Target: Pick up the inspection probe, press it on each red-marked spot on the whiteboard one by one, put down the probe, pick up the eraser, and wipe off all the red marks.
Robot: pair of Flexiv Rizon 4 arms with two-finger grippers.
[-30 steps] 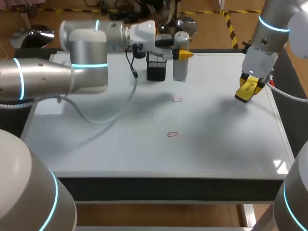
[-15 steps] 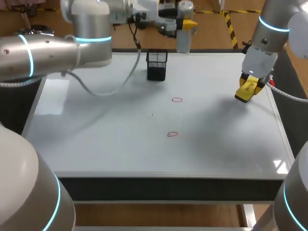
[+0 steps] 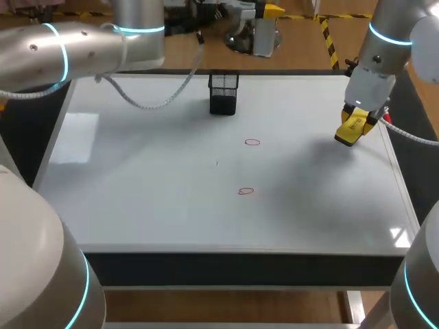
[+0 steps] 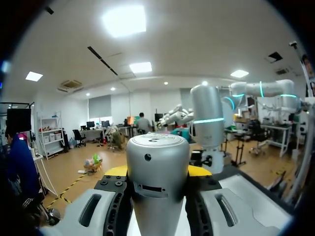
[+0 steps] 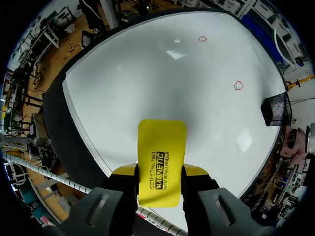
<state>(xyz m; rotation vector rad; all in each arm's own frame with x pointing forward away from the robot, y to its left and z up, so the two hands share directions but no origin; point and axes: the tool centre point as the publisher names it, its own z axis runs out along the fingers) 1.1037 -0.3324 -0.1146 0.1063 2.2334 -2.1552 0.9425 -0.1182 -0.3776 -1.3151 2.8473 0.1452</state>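
My left arm (image 3: 68,48) comes in from the left and runs along the far edge of the white whiteboard worktop (image 3: 137,178), with its wrist lifted and carried out past that edge. My left hand (image 3: 266,12) is clamped on the silver cylindrical inspection probe (image 3: 264,38), which hangs upright beyond the board, touching nothing on it. From the left wrist camera, the probe (image 4: 157,177) fills the gap of that hand (image 4: 157,171), with a finger against each side.

Near the far edge stands a black wire-mesh holder (image 3: 223,92). Towards the middle is one small red ring mark (image 3: 252,142), and a second red ring mark (image 3: 245,191) lies nearer to me, well apart from it.

My right arm (image 3: 384,41) drops in from the far right corner, its wrist angled down at the board's right side. My right hand (image 3: 354,123) is closed on the flat yellow whiteboard eraser (image 3: 350,131), held off the surface. From the right wrist camera, the eraser (image 5: 161,147) sticks out ahead of the fingers of that hand (image 5: 160,172), gripped from both sides
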